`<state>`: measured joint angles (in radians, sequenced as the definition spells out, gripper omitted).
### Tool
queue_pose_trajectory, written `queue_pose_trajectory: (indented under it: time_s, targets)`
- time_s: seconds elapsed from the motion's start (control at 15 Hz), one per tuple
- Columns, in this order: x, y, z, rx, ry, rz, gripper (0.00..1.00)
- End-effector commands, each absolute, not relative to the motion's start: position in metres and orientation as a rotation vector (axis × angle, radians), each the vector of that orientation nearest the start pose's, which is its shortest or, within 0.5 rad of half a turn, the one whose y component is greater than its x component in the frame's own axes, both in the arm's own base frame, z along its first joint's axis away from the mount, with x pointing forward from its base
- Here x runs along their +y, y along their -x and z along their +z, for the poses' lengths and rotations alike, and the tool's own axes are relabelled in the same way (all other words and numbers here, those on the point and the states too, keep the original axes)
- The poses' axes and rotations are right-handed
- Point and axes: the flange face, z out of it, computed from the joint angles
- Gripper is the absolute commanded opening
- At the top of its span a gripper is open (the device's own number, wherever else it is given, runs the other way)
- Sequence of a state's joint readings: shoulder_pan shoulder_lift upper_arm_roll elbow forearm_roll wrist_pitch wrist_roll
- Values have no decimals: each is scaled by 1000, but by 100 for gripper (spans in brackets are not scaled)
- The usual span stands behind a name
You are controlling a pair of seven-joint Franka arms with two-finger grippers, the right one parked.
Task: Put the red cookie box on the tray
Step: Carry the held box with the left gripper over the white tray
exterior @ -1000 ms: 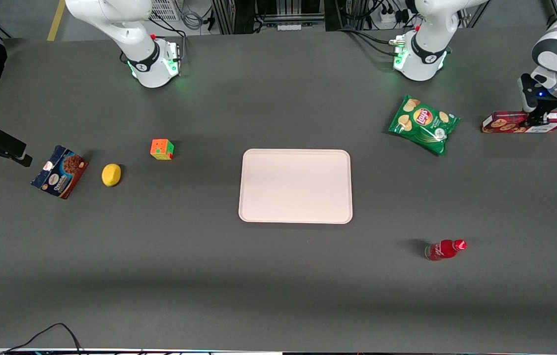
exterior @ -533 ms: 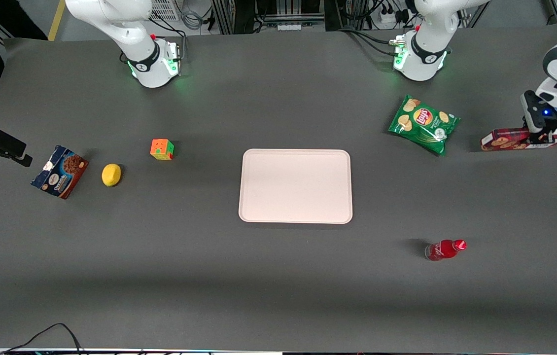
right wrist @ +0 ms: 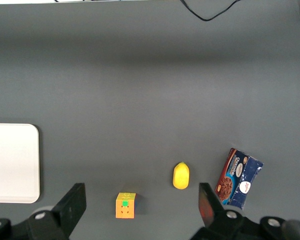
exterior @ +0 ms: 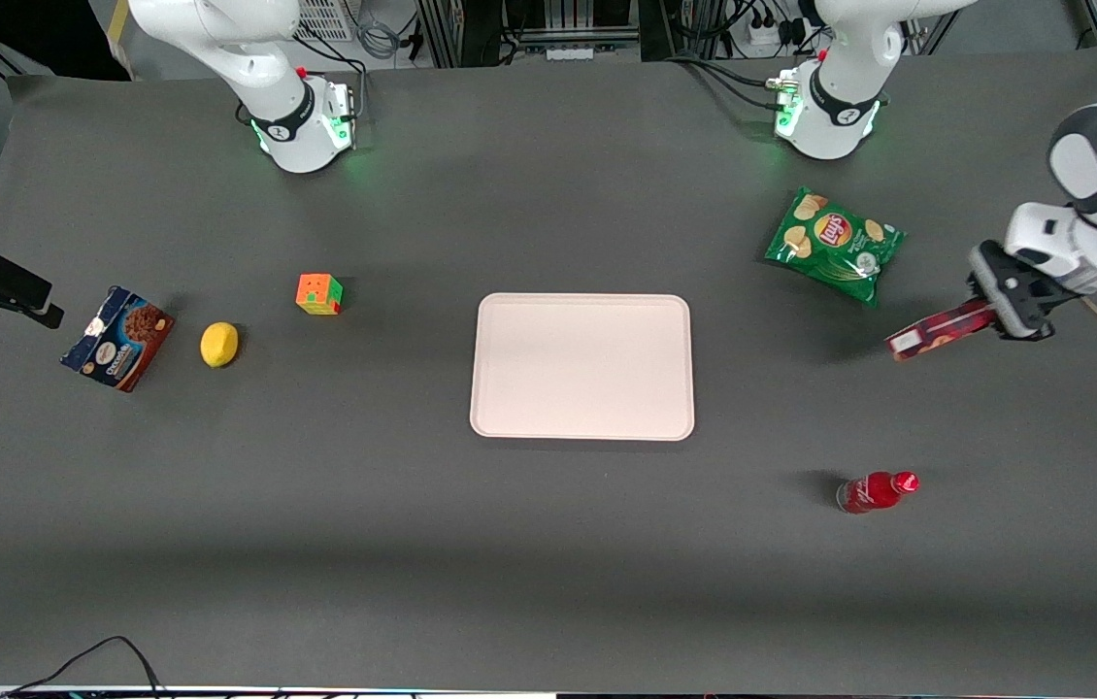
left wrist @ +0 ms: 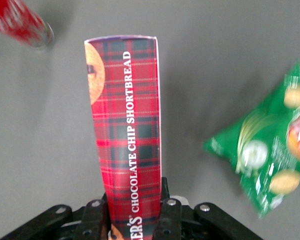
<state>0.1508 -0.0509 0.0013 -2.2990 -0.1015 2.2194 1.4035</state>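
Note:
The red cookie box (exterior: 937, 329), a long slim tartan carton with cookie pictures, hangs tilted above the table toward the working arm's end. My gripper (exterior: 1000, 313) is shut on one end of it, and the free end points toward the tray. In the left wrist view the box (left wrist: 126, 130) stands between the two black fingers (left wrist: 169, 220) of the gripper (left wrist: 132, 222), which press its sides. The pale pink tray (exterior: 582, 366) lies flat at the table's middle with nothing on it. The tray's corner (right wrist: 14, 162) also shows in the right wrist view.
A green chip bag (exterior: 834, 244) lies beside the held box, farther from the front camera. A red bottle (exterior: 877, 491) lies nearer that camera. Toward the parked arm's end sit a colour cube (exterior: 318, 293), a lemon (exterior: 219, 344) and a dark-blue cookie box (exterior: 116, 338).
The gripper has lifted the red cookie box off the table and carried it nearer the front camera and toward the tray. The box now tilts.

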Motion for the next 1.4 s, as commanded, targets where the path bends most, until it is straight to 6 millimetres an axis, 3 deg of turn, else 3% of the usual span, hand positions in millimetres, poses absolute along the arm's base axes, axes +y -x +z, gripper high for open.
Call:
queue_pose_trajectory:
  time_s: [0.0, 0.13, 0.33, 0.47, 0.6, 0.8, 0.93, 1.33]
  targets:
    - [-24, -513, 416, 1491, 2858, -39, 18]
    - [-85, -512, 435, 1279, 2954, -15, 18]
    - [-180, -501, 445, 963, 3069, -32, 18]
    - [-224, -504, 432, 778, 3149, 7, 18]
    - [-259, -515, 407, 665, 3203, 30, 18]
    - [-300, -519, 358, 518, 3210, -43, 19]
    - [-314, -528, 328, 423, 3178, -82, 19]
    - [-336, -532, 287, 233, 3218, 22, 18]
